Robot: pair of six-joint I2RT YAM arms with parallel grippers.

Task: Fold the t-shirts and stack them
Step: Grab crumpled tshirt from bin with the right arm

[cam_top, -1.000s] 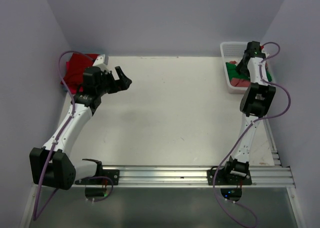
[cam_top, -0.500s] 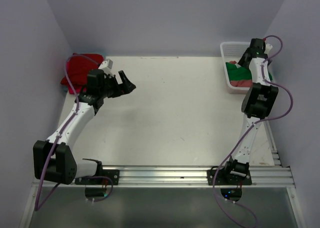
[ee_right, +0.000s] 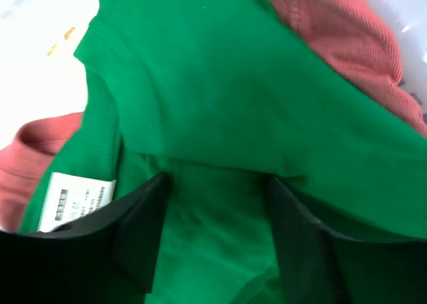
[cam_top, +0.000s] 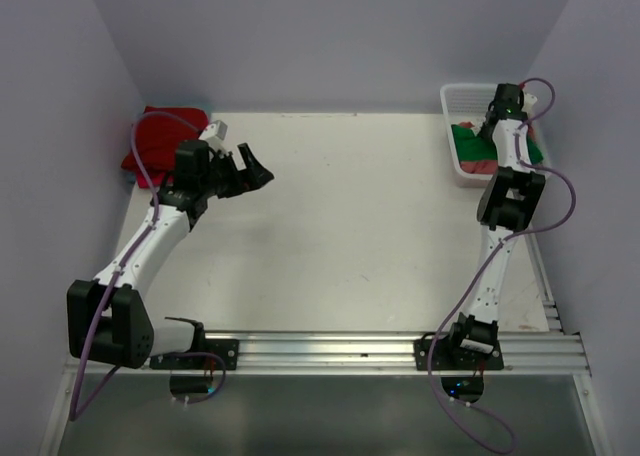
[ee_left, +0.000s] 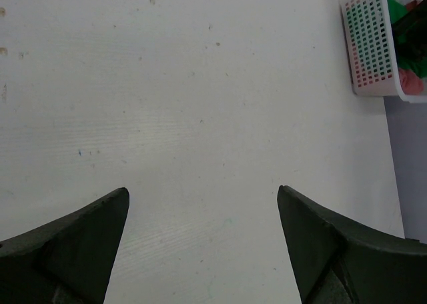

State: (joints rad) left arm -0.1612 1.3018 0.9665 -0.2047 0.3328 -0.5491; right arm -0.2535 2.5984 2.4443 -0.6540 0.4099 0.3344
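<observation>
Right wrist: parted fingers (ee_right: 143, 211) straddle the green t-shirt (ee_right: 220, 84)

Seen from this camera, the right gripper (ee_right: 213, 184) is about half open, and green cloth fills the gap between its two dark fingers and runs on beyond their tips. Whether the tips press into the cloth cannot be told. A white label (ee_right: 77, 197) lies just left of the left finger. A salmon-red t-shirt (ee_right: 347, 31) lies bunched against the green one at upper right, with more of that colour at the left edge.

From the top camera, this arm reaches into the white basket (cam_top: 455, 101) at the table's (cam_top: 340, 206) far right corner. The left gripper (cam_top: 252, 166) hangs released over bare tabletop, holding nothing. A red t-shirt (cam_top: 160, 141) lies folded at the far left corner, behind that arm
</observation>
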